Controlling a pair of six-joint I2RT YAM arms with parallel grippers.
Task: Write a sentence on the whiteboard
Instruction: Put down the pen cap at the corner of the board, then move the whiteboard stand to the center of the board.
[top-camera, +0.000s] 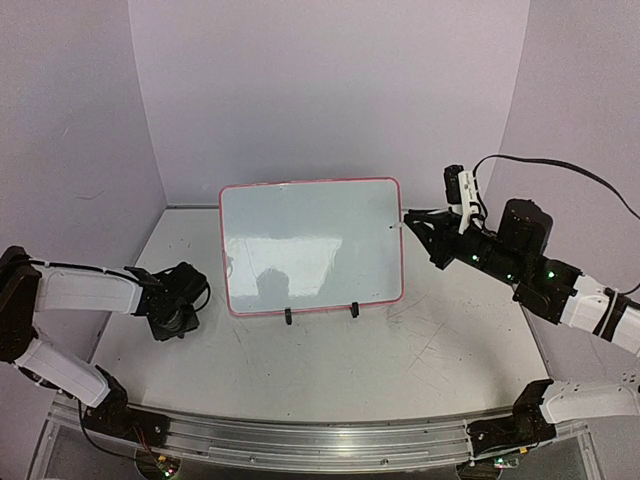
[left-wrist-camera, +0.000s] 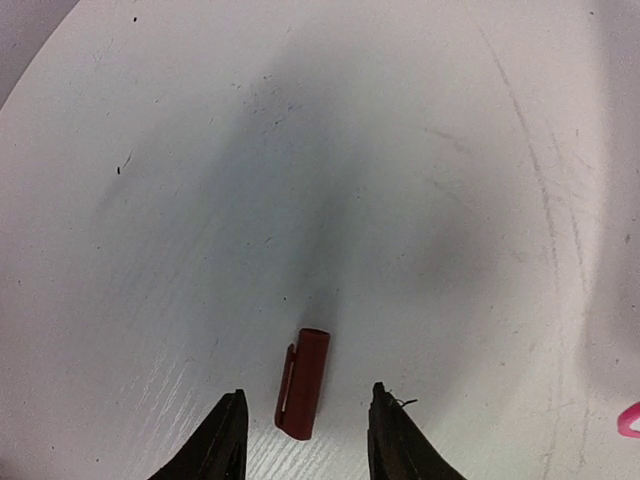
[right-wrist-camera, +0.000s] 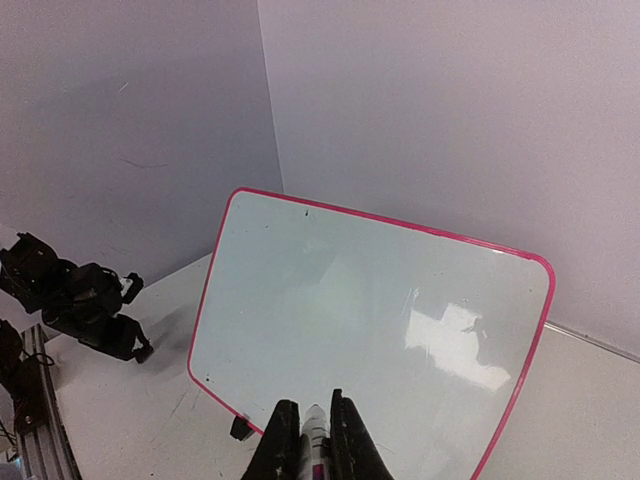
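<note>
**Figure: one whiteboard, two pincers, one marker, one cap**

Shows one whiteboard (top-camera: 310, 250) toward the back of the grey tabletop (top-camera: 430, 350), roughly midway between the two arms. Stands leaning slightly backward on two small black clip feet (top-camera: 288, 316), both at its lower edge; only one of the two appears in the right wrist view. Has a thin pink-red frame with rounded corners around a glossy white face with pale reflections.

Places the left pincer (top-camera: 170, 325) low over the tabletop, to the left of the whiteboard and apart from it. Points downward, its two fingers (left-wrist-camera: 225, 440) spread open. Brackets one dark red cap (left-wrist-camera: 304, 382), which lies flat on the tabletop between the fingers with a gap on each side, touched by neither.

Sets the right pincer (top-camera: 415, 220) just beside the whiteboard's right edge, near the upper corner. Clamps shut on one white marker (right-wrist-camera: 316, 432), pinched between both fingers with its tip directed at the board face. Cannot tell whether the tip touches the surface.

Includes one straight metal rail (top-camera: 300, 435) along the near edge, carrying both arm bases, and lilac walls (top-camera: 330, 90) behind and on both sides.
</note>
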